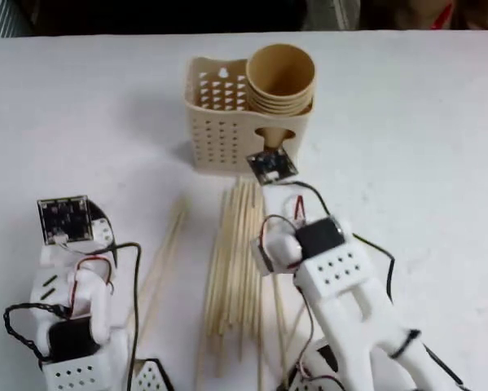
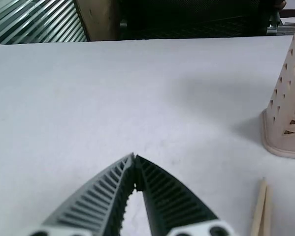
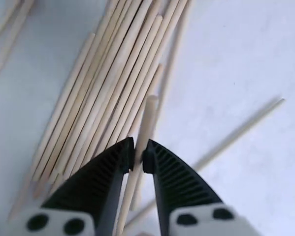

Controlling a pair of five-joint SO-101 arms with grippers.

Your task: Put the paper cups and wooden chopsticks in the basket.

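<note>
The right gripper is clamped on one wooden chopstick, taken from the bundle just beside its tips, evidently for transfer. The basket, already holding the paper cups, stands ahead. The left gripper is closed and empty.

Readable text: none that I can make out in any view.
basket: perforated wall, no lettering legible.
paper cups: plain surface, no print legible.
wooden chopsticks: bare wood, no marks legible.
right wrist board: too small for me to read anything.
left wrist board: too small for me to read anything.
</note>
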